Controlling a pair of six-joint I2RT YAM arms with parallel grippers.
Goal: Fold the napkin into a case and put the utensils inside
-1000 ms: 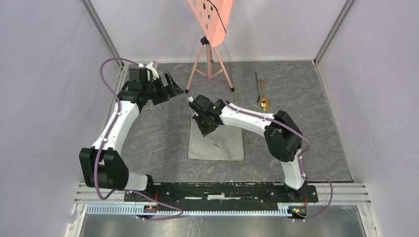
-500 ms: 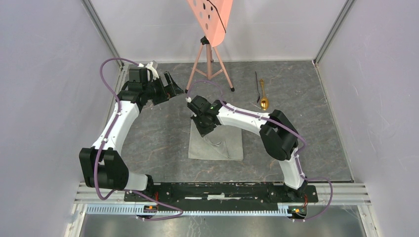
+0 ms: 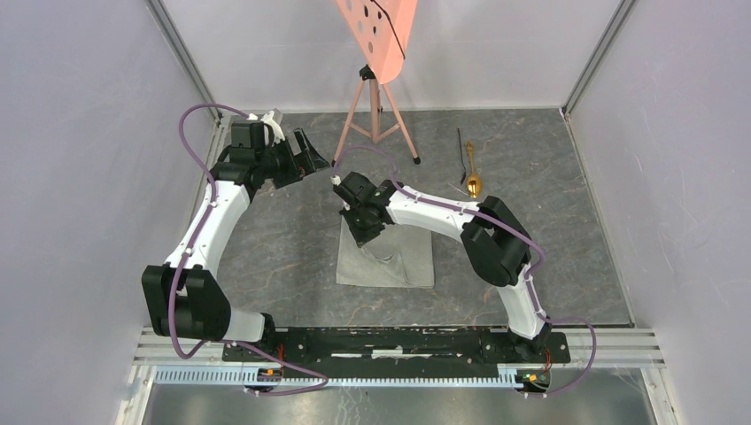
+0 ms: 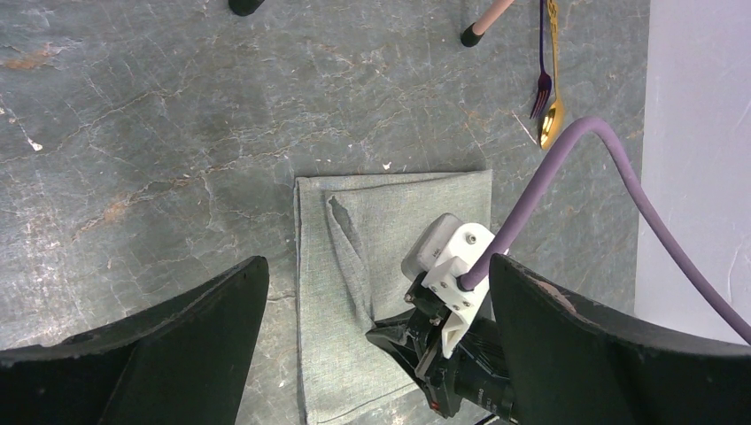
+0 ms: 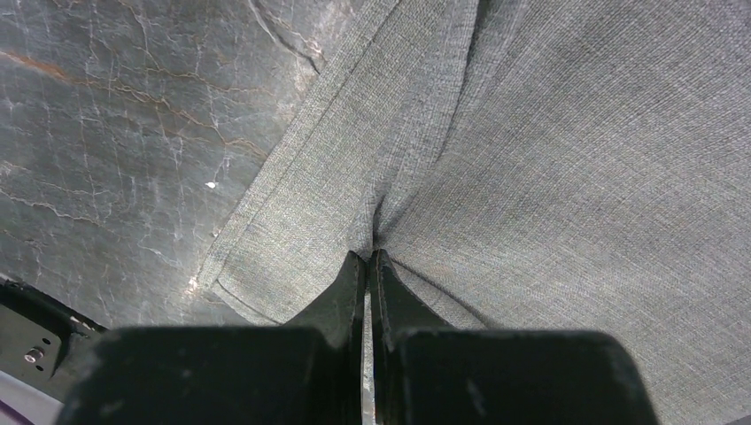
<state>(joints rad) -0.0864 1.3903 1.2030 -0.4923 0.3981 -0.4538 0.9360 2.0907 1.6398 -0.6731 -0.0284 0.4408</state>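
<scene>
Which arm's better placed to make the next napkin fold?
Right. The right gripper is shut on a pinch of the napkin near its edge, ready to pull. The left gripper hangs open, off the cloth to the far left.

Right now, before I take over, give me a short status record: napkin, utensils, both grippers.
napkin: flat on the table, centre, one ridge pulled up
right gripper: shut, pinching that ridge of the napkin
left gripper: open, empty, above the table at far left
utensils: gold spoon and black utensil side by side, far right, clear of the napkin
</scene>
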